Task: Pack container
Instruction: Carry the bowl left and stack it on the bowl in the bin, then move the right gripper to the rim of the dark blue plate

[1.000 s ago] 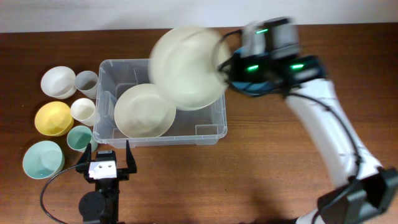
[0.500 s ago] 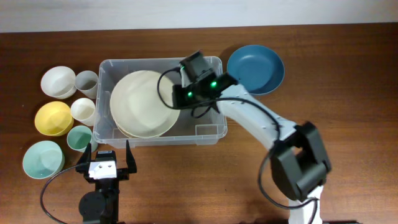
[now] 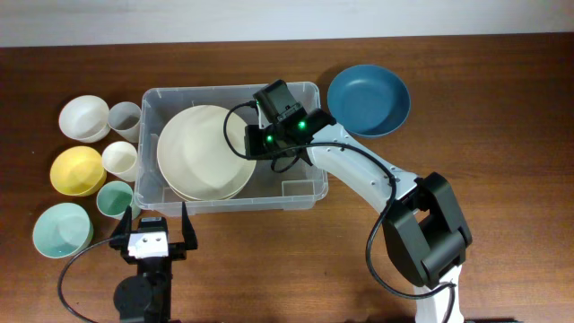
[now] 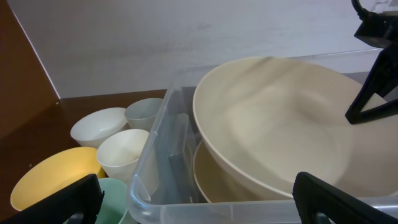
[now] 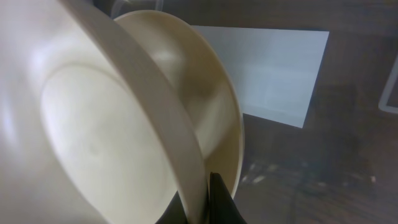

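Note:
The clear container (image 3: 303,186) stands mid-table with a cream plate (image 3: 222,192) lying in it. My right gripper (image 3: 255,142) reaches in from the right and is shut on the rim of a second cream plate (image 3: 199,148). That plate is tilted just above the first. In the right wrist view the fingers (image 5: 217,202) pinch the upper plate's rim (image 5: 93,137), with the lower plate (image 5: 214,106) and the container's white label (image 5: 273,74) behind. My left gripper (image 3: 152,225) is open in front of the container's near wall (image 4: 249,208), holding nothing.
A blue plate (image 3: 369,99) lies right of the container. To its left stand a white bowl (image 3: 84,117), a grey cup (image 3: 125,118), a white cup (image 3: 119,159), a yellow bowl (image 3: 76,170), a green cup (image 3: 115,198) and a pale teal bowl (image 3: 62,230).
My right arm has brought the cream plate from above the container's far right corner down and left into the container, over the other plate. The blue plate is uncovered. The left arm is still.

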`<state>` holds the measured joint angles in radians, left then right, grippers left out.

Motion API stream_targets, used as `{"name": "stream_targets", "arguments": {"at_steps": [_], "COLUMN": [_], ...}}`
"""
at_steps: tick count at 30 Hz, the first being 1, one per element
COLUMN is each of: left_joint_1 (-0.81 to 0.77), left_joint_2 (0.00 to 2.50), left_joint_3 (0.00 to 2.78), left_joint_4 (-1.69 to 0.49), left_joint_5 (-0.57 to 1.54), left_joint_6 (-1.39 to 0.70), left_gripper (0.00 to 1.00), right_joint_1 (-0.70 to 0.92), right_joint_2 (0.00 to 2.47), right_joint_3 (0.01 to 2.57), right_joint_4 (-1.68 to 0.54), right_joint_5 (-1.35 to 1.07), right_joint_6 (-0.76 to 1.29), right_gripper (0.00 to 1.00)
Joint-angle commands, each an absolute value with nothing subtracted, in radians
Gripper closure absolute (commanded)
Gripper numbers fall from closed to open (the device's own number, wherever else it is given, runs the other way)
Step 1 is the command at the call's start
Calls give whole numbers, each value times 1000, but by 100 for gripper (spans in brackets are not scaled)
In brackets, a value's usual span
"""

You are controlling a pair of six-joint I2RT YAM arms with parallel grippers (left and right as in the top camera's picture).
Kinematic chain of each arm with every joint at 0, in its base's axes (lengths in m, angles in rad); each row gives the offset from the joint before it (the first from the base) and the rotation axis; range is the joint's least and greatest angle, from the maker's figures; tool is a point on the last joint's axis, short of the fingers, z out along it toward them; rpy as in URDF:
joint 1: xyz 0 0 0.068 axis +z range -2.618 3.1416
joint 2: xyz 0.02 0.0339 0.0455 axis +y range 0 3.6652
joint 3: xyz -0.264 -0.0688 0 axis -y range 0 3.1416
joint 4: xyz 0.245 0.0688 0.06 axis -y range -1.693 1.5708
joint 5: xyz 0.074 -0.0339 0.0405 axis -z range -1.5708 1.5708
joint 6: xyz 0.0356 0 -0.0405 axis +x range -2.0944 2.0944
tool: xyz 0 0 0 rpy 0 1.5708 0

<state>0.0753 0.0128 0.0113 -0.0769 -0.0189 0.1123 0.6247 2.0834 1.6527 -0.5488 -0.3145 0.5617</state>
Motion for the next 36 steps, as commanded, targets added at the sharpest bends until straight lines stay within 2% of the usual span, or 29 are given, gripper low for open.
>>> {"name": "stream_targets", "arguments": {"at_steps": [1, 4, 5, 8, 11, 19, 25, 31, 36], "left_joint_1": [81, 81, 81, 81, 81, 81, 81, 81, 81], "left_joint_2": [7, 7, 7, 7, 7, 7, 7, 7, 7], "left_joint_3": [9, 9, 9, 9, 9, 9, 9, 9, 9], "left_joint_4": [-83, -83, -83, -83, -83, -83, -83, -83, -83], "left_joint_5": [-22, -22, -22, -22, -22, -22, -22, -22, -22], "left_joint_6": [128, 128, 128, 128, 128, 128, 128, 128, 128], "left_gripper": [0, 0, 0, 0, 0, 0, 0, 0, 0], "right_joint_1": [637, 637, 637, 637, 636, 615, 587, 500, 311], "right_joint_2": [2088, 2088, 2088, 2088, 2088, 2071, 2013, 1965, 1964], "right_joint_3": [1661, 1661, 1661, 1661, 1661, 1702, 1867, 2152, 2307], "right_joint_4": [-540, -542, -541, -542, -541, -559, -756, -1042, -1249], "right_joint_5": [-333, -340, -350, -376, -389, -364, -139, 218, 273], "right_joint_6": [589, 589, 589, 589, 589, 534, 467, 473, 565], "right_gripper": [92, 80, 73, 45, 31, 28, 27, 11, 3]}}
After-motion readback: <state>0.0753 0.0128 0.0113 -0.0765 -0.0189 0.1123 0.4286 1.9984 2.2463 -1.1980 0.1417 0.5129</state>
